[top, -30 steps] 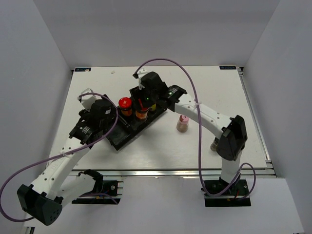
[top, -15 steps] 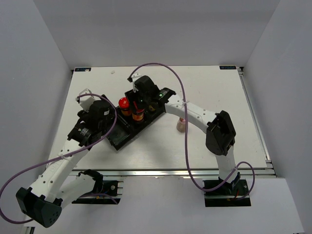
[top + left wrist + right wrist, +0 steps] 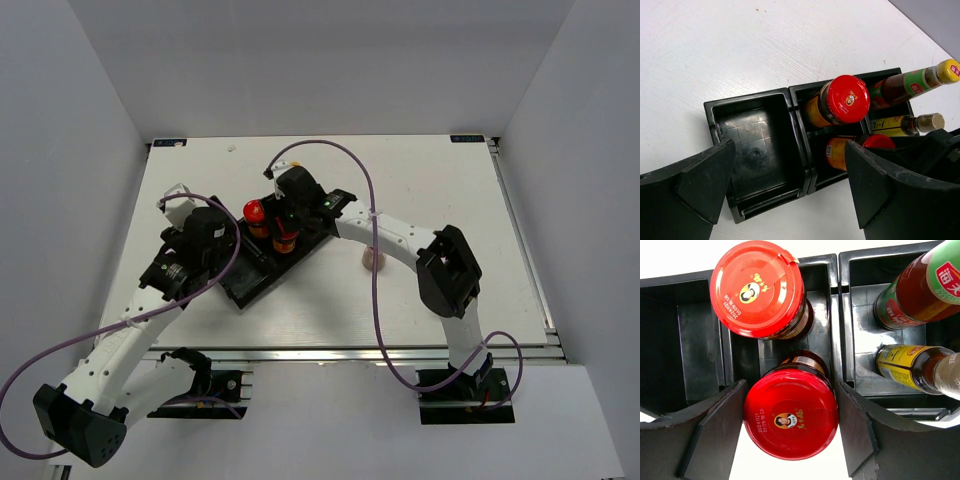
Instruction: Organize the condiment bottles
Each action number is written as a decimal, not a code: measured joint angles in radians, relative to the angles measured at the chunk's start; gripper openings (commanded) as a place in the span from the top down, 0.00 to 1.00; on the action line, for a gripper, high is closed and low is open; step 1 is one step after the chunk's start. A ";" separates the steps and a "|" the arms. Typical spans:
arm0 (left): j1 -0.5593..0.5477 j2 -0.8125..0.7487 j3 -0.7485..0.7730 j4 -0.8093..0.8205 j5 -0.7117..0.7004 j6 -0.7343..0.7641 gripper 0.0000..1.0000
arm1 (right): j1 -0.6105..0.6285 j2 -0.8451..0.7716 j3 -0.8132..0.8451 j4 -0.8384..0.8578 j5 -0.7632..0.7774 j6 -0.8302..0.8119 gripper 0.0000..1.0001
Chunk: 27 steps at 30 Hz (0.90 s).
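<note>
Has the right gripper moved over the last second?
Yes. Judged against the black tray, the right gripper has shifted slightly left and toward the near edge, closed around a red-lidded jar.

Arms (image 3: 400, 230): white links w/ black joints, purple cables (image 3: 320, 143); pincer fingers (image 3: 715, 435) black wedges.

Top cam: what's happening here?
Right gripper is closed on a red-lidded jar in the black tray's middle compartment, beside the second red-lidded jar. The tall sauce bottle and small yellow bottle are already in one end compartment. Left gripper hovers open over the opposite compartment. The pink-capped bottle is on the table outside the tray, partly hidden by the right arm.
</note>
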 measured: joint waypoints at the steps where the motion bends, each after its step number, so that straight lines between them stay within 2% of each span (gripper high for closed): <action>1: 0.000 0.000 0.000 0.000 0.002 0.000 0.02 | 0.000 0.001 0.000 0.001 0.000 0.000 0.23; 2: 0.000 0.000 0.000 0.000 0.003 -0.001 0.02 | 0.000 0.002 0.000 0.003 -0.001 0.000 0.20; 3: 0.000 0.000 0.000 0.000 0.007 -0.001 0.02 | 0.000 0.003 0.000 0.008 -0.003 0.000 0.11; 11: 0.000 0.008 0.000 0.003 0.056 0.004 0.02 | 0.003 -0.005 0.037 0.071 -0.039 -0.011 0.11; 14: 0.000 0.022 0.001 0.017 0.111 0.022 0.02 | 0.003 -0.057 0.011 0.074 -0.031 -0.013 0.11; 21: -0.018 0.119 0.017 0.089 0.274 0.076 0.02 | -0.047 -0.439 -0.311 0.135 0.019 0.021 0.11; 27: -0.210 0.264 0.085 0.177 0.318 0.141 0.02 | -0.241 -0.813 -0.693 0.191 0.079 0.128 0.11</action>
